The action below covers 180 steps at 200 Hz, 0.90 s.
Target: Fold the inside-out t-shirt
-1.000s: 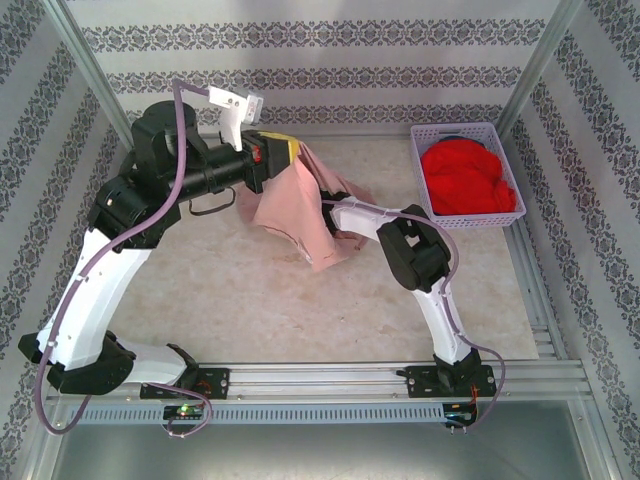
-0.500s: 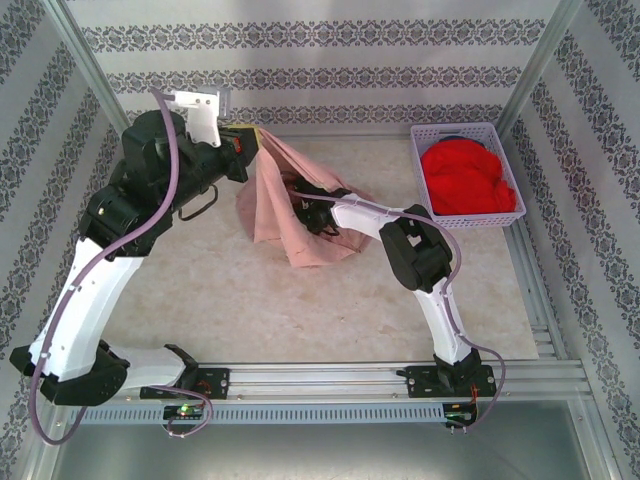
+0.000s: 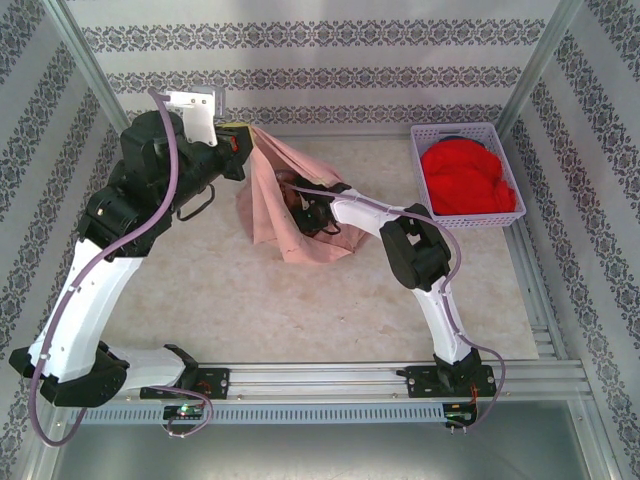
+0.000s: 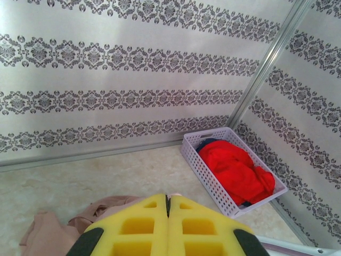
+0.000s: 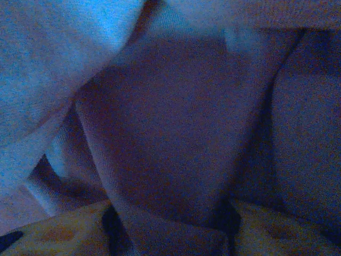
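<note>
The salmon-pink t-shirt (image 3: 290, 225) hangs as a crumpled sheet from my left gripper (image 3: 243, 136), which is raised at the back left and shut on its top edge. In the left wrist view the yellow fingers (image 4: 138, 226) press together at the left gripper's (image 4: 169, 200) tip, with a sliver of pink cloth pinched there; more shirt (image 4: 48, 232) lies below. My right gripper (image 3: 302, 206) is pushed into the hanging cloth. In the dim right wrist view its yellow fingers (image 5: 64, 229) stand apart, and a fold of shirt (image 5: 176, 133) runs between them.
A white perforated basket (image 3: 418, 170) at the back right holds a bright red garment (image 3: 462, 180); the left wrist view shows that basket (image 4: 208, 176) and garment (image 4: 234, 168) too. Patterned walls and metal posts close in the table. Bare marble tabletop (image 3: 250, 300) lies in front of the shirt.
My left gripper swung to the left, taking the shirt's edge with it. My right gripper shifted only slightly within the cloth. Little moved in the last half second.
</note>
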### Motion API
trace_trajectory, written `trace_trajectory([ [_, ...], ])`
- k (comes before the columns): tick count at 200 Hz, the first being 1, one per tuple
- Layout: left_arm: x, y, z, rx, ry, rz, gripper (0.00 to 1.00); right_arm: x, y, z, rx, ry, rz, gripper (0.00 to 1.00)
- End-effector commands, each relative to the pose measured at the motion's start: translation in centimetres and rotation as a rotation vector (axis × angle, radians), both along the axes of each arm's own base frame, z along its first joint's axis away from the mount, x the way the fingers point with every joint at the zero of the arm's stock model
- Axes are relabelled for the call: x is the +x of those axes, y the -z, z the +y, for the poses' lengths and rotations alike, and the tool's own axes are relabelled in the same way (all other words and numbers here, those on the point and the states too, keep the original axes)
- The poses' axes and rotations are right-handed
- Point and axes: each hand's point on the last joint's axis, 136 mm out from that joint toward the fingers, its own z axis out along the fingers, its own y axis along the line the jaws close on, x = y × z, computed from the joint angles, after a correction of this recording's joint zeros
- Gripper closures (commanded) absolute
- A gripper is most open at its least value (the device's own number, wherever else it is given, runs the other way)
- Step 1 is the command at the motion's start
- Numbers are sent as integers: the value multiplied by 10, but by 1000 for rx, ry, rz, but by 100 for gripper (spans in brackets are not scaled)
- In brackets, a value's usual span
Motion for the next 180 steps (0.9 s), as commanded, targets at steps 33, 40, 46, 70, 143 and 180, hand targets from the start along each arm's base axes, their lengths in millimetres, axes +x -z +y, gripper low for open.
trace_trajectory([
  [33,8,-12,4,-5,-13,-57,100,-32,37,-6,-52,-12,171,88],
  [40,11,-9,7,-3,-29,-51,100,-31,35,-5,-18,-13,175,96],
  [46,13,-5,12,0,-48,-42,100,-30,31,-5,5,-14,168,100],
  [70,29,17,40,-25,-151,13,100,-32,-4,-5,88,-63,74,100],
  [143,109,142,128,-121,-477,254,100,-102,-78,-30,261,-237,-114,100],
  [180,127,175,151,-65,-572,294,100,-96,-112,-30,334,-275,-210,100],
])
